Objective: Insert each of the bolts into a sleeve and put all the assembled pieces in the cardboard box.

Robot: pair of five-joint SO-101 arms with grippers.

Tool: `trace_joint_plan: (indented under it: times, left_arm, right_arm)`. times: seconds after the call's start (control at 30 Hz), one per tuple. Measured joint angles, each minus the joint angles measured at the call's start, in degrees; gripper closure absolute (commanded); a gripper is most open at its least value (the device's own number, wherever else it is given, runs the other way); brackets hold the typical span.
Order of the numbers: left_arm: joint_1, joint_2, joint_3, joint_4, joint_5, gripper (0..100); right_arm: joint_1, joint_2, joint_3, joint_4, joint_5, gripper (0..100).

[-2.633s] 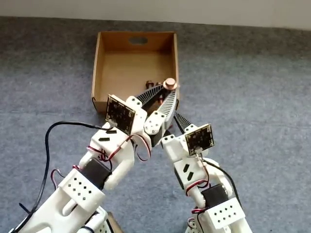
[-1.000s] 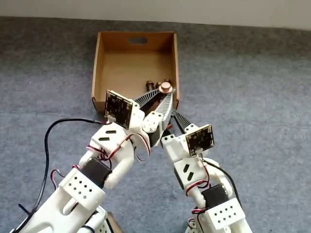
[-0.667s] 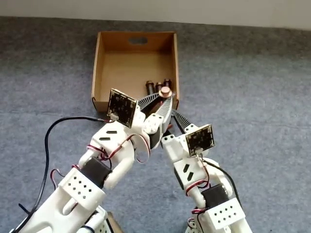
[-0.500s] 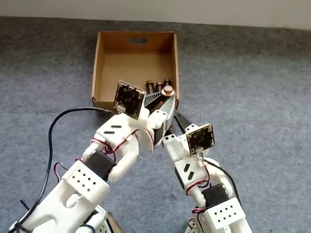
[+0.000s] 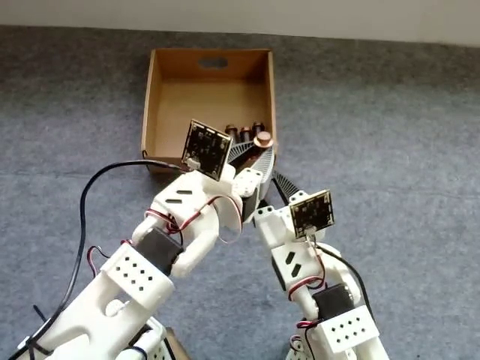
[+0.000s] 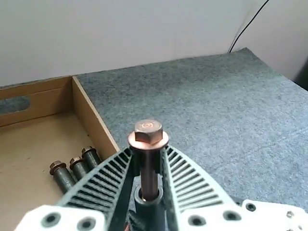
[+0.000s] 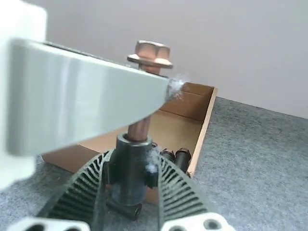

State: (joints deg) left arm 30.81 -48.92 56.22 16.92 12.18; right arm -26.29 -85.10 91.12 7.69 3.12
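Copper-coloured bolt, head up, is clamped between the fingers of the left gripper, its shank partly seated in the dark sleeve clamped by the right gripper, above the near right corner of the cardboard box, where three assembled pieces lie.

Bright, even, diffuse light, soft shadows inside cardboard box, pale wall evenly lit

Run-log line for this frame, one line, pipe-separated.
left gripper: shut on bolt | right gripper: shut on sleeve | bolt: shaft partly in sleeve, head well above | cardboard box: three assembled pieces inside
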Motion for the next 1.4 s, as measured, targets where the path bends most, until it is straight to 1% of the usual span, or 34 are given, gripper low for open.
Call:
trace_joint_plan:
  times: [0.47, 0.77, 1.2, 1.27, 1.4]
  left_arm:
    - [0.5, -0.2, -0.1, 0.0, 0.0, 99]
    - [0.5, -4.8, 0.4, 0.1, -0.1, 99]
    - [0.8, -1.8, 0.4, 0.1, 0.0, 99]
    - [0.8, -1.8, 0.4, 0.3, 0.0, 97]
    - [0.9, -1.8, 0.4, 0.4, 0.0, 89]
  right_arm:
    - [0.1, 0.0, 0.0, 0.0, 0.0, 99.3]
    - [0.1, -0.2, -0.1, 0.0, 0.0, 99.3]
    - [0.1, -0.1, -0.1, 0.0, 0.0, 99.3]
    - [0.2, -0.1, -0.1, 0.0, 0.0, 99.3]
    - [0.2, -0.1, -0.1, 0.0, 0.0, 99.3]
